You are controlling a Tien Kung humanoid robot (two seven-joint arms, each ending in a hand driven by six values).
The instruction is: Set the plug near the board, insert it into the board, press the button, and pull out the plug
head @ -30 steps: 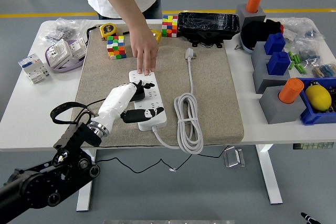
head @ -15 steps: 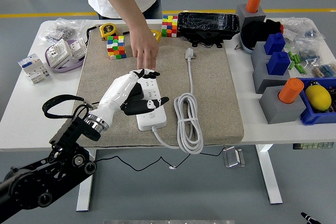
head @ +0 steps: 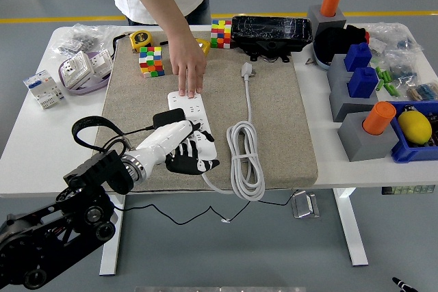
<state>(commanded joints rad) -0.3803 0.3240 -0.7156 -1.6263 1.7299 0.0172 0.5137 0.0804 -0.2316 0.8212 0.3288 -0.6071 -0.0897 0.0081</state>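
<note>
Head view, centre-left of frame. My left hand lies low over the near end of the board, palm down. Its fingers are mostly curled in and hold nothing. Half a second ago it was higher up the board, curled around the black plug. It has since let go and slid toward the bottom of the frame.

The plug now sits at the board's left edge, about midway along it and just above my hand. Its black cord loops off to the left. Whether its pins are fully seated in a socket cannot be told from this angle.

A person's hand, reaching in from the top of the frame, presses its fingertips on the board's far end to steady it on the mat.

Judgement: bringing the plug to the board is done, and insertion is probably done too. My hand is placed for the button press, on the assumption that the switch is at the near end, where the board's white cable leaves. The switch itself is hidden under my fingers. Pulling the plug out remains.

My right arm is out of view.
</note>
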